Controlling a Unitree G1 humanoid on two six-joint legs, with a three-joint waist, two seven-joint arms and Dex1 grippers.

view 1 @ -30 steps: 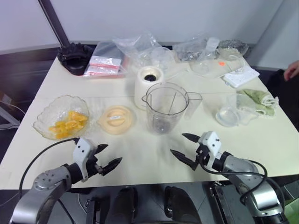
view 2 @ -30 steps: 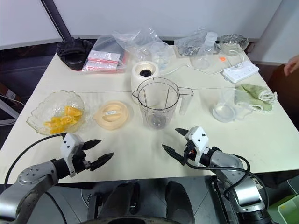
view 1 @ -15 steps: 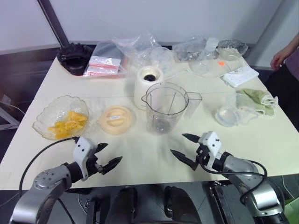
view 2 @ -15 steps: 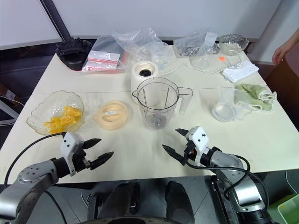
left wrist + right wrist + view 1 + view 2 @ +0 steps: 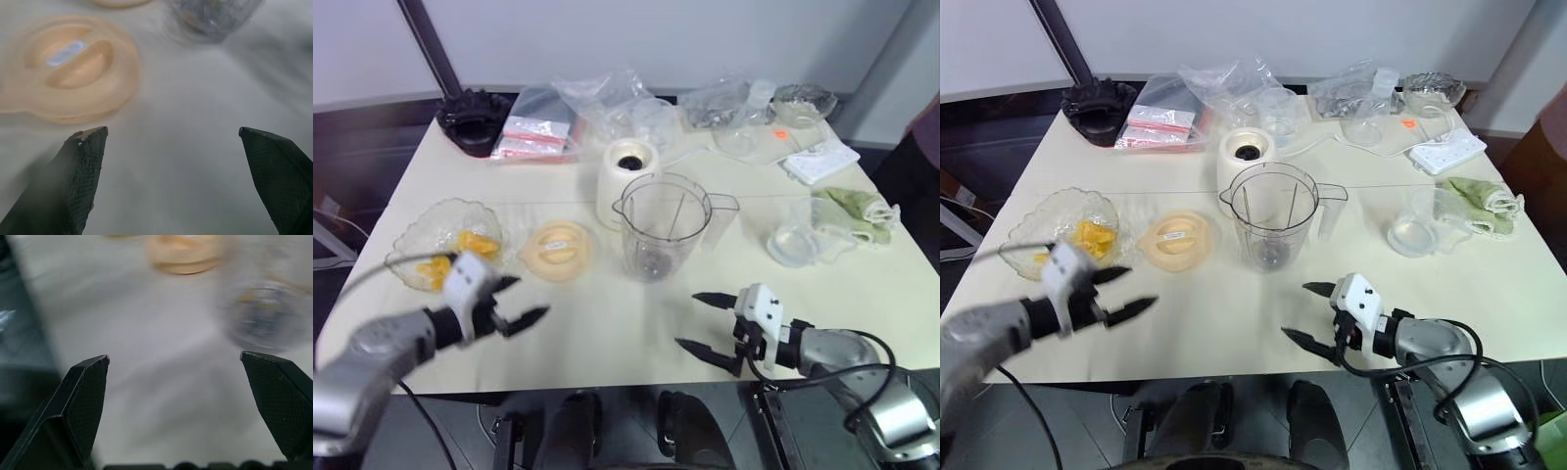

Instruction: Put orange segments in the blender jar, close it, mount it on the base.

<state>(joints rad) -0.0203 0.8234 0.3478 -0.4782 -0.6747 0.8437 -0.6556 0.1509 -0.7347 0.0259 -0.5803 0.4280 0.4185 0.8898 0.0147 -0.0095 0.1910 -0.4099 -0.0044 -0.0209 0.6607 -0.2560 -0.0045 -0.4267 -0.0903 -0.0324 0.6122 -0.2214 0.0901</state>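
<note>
The orange segments (image 5: 1092, 238) lie in a wavy-rimmed glass bowl (image 5: 421, 231) at the table's left. At the table's middle the clear blender jar (image 5: 663, 225) stands upright and empty. The white base (image 5: 628, 168) is just behind it, and the pale orange lid (image 5: 558, 248) lies flat to its left. My left gripper (image 5: 530, 297) hangs open above the table beside the bowl, in front of the lid. The left wrist view shows the lid (image 5: 68, 73) ahead of its fingers. My right gripper (image 5: 686, 320) stands open near the front edge, in front of the jar, holding nothing.
A small clear cup (image 5: 791, 242) and a green cloth (image 5: 852, 208) sit at the right, with a white power strip (image 5: 819, 160) behind them. Plastic bags (image 5: 607, 103), a black object (image 5: 473, 119) and more glassware line the back edge.
My left gripper has risen and swung left toward the bowl, still open. My right gripper has drawn back a little toward the table's front edge.
</note>
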